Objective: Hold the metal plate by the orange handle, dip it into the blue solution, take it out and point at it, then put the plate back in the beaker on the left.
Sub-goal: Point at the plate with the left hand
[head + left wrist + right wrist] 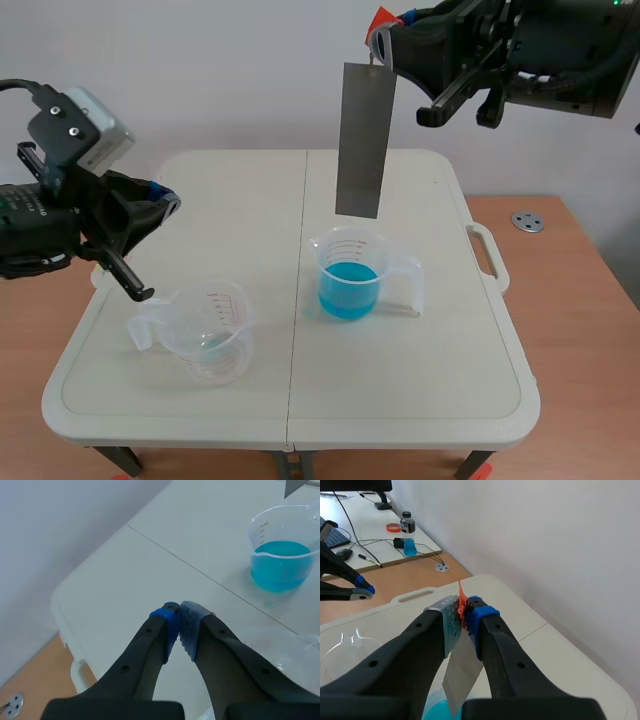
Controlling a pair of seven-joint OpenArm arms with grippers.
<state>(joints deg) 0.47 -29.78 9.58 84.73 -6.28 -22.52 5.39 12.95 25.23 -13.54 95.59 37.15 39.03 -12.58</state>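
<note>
1. Bench [420, 390]: white, with a seam running down its middle. Both beakers stand on it, one on each side of the seam.
2. Right arm [560, 50]: you will find it raised, coming in from the right across the top of the scene view, well above the bench.
3. Left arm [40, 230]: it comes in low from the left and sits over the left edge of the bench.
4. Plate [362, 140]: a long grey metal strip. It hangs upright from the right tool, directly above the blue beaker. Its lower edge is above the rim and out of the liquid.
5. Blue beaker [350, 275]: clear, with printed graduations. It stands just right of the seam with its grip turned to the right. The solution [347, 292] fills only its lower part.
6. Empty beaker [205, 335]: clear, with red graduations. It stands on the left half of the bench, near the front, with its grip turned to the left. It is below and just ahead of the left tool.
7. Right tool [465, 612]: its pads are clamped on the handle at the top end of the plate.
8. Left tool [179, 616]: its pads are pressed together with nothing between them. It hangs above the bench and touches nothing.
9. Handle [461, 600]: a small orange tab that sticks up between the right tool's pads.
</note>
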